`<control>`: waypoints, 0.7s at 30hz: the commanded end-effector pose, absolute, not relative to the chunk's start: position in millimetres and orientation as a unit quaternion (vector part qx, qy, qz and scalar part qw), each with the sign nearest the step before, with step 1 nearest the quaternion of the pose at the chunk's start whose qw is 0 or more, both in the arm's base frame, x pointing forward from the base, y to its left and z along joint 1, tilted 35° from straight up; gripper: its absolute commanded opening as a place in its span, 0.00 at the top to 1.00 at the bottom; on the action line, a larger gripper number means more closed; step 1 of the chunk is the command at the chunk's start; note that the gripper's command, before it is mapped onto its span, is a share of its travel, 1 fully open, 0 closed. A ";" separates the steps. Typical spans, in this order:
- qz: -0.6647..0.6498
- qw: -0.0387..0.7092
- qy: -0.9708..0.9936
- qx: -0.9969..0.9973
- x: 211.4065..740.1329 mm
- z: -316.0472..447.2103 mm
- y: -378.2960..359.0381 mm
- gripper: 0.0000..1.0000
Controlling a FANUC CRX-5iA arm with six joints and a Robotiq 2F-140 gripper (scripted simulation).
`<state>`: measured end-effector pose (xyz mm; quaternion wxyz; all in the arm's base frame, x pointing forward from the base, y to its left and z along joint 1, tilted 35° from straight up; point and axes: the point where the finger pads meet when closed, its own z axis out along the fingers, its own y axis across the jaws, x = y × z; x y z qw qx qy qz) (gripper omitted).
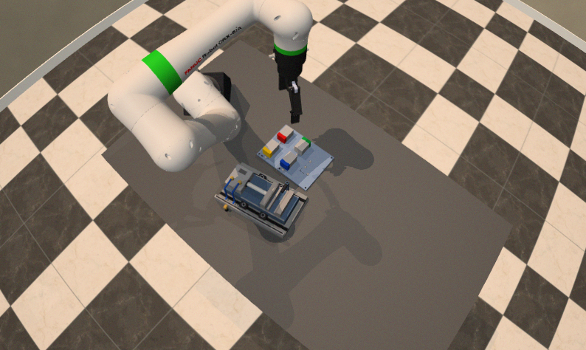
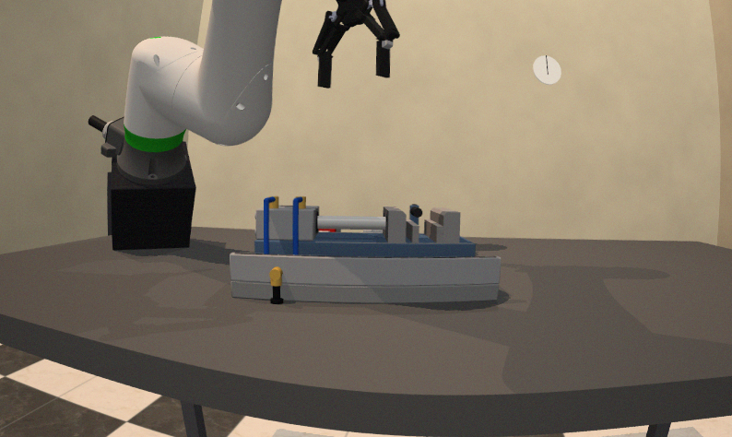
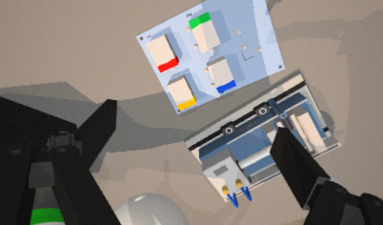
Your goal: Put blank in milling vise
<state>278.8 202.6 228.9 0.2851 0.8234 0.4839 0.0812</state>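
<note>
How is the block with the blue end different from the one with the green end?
The blue-ended blank has blue paint; the green-ended blank has green. On the plate, the blue one lies nearest the vise, the green one farther from it. The blue paint faces the vise side; the green paint faces away. Both are pale blocks of about the same size, lying flat, untouched by the open gripper.
</note>
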 end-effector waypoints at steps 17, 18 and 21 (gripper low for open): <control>0.113 0.275 0.391 0.871 278.9 229.3 203.1 0.00; 0.115 0.274 0.385 0.874 278.9 229.4 203.1 0.00; 0.121 0.271 0.364 0.883 278.9 229.4 203.1 0.00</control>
